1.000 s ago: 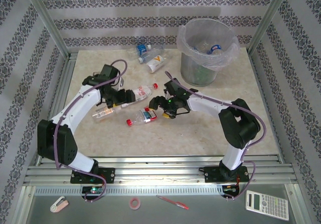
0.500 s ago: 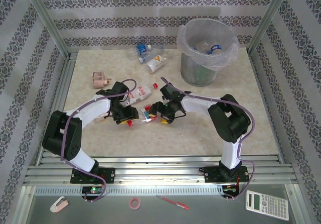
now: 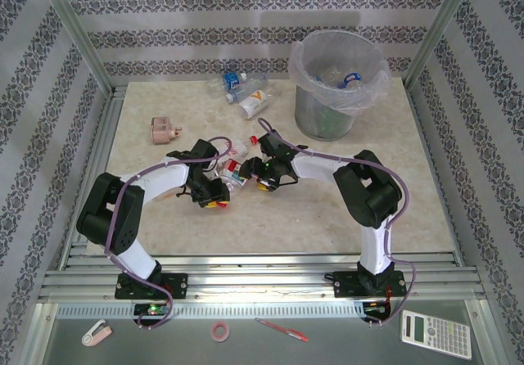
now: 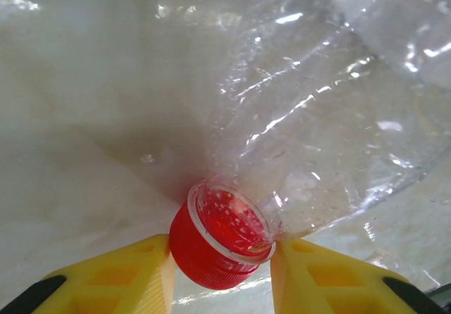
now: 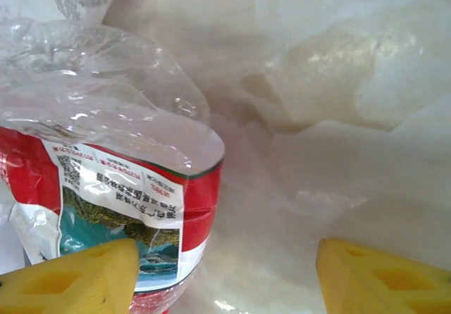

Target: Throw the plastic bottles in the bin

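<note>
Left gripper and right gripper have converged on the crushed clear plastic bottle. Left clamps its red cap; right stands open beside its illegible red label.

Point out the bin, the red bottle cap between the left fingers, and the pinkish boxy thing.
bin (image 3: 321,119): top external view, grey side wall.
red bottle cap (image 4: 220,238): left wrist view, middle of cap.
pinkish boxy thing (image 3: 164,129): top external view, its middle.

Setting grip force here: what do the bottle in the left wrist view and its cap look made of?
Bottle: thin clear plastic, glossy; the creased, dented wall with sharp glints suggests it is soft. Cap: red plastic, likely stiffer; smooth, slightly translucent, evenly round.
</note>
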`<state>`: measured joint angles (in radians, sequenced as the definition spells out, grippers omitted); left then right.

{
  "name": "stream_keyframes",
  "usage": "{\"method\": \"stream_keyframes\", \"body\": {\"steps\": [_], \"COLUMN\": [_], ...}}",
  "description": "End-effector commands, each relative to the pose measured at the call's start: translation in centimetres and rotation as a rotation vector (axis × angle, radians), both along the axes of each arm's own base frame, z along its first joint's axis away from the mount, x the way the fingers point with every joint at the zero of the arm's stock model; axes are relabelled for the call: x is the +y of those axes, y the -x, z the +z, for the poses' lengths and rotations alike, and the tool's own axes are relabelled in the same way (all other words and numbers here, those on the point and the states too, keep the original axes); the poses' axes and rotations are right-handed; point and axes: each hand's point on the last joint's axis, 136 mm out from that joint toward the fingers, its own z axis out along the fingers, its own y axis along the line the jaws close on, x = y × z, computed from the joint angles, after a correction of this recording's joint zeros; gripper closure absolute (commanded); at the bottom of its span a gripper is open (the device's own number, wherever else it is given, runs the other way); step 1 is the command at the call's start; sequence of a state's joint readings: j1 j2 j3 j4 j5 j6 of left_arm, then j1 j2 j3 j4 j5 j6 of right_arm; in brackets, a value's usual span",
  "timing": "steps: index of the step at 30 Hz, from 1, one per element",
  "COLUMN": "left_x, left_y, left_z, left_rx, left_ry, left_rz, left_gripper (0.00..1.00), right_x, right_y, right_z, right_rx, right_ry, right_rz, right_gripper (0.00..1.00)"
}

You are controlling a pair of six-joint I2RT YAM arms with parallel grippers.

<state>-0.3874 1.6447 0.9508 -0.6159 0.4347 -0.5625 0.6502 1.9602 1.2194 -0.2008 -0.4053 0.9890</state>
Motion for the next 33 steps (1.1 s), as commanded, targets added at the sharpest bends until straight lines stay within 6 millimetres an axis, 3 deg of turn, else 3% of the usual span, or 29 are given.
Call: {"method": "stream_keyframes", "body": {"steps": [1, 9, 19, 25, 29, 31, 33], "left_x": [-0.5, -0.7, -1.6, -1.8, -2.4, -2.7, -2.9], "left_y": [-0.2, -0.4, -0.3, 0.2, -0.1, -0.5, -1.0], "left_z": [-1.4, -1.2, -0.6, 0.0, 1.2, 2.3, 3.6], "left_rx": [-0.016, -0.015, -0.017, -0.031, -0.073, -0.109, -0.145], "left_ry": [-0.002, 0.001, 0.05, 0.075, 0.118, 0.138, 0.152], "left_rz": [-0.029, -0.049, -0.091, -0.116, -0.14, -0.149, -0.155], "left_gripper": [0.64, 0.66, 0.69, 0.7, 0.7, 0.67, 0.57], "right_x": [1.4, 3.2, 4.2, 3.3, 3.4, 3.1, 2.6], "right_y": [0.0, 0.1, -1.6, -2.7, -2.7, -2.4, -2.1], "right_z": [0.1, 2.4, 0.2, -1.6, -1.1, -0.8, 0.1], "right_rx": [-0.017, -0.088, -0.024, 0.03, 0.02, 0.013, -0.012], "right_ry": [-0.02, -0.11, -0.078, -0.027, -0.017, -0.009, -0.011], "right_rz": [0.038, 0.106, 0.04, -0.049, -0.024, -0.018, -0.013], "right_gripper": [0.28, 0.14, 0.16, 0.29, 0.44, 0.53, 0.58]}}
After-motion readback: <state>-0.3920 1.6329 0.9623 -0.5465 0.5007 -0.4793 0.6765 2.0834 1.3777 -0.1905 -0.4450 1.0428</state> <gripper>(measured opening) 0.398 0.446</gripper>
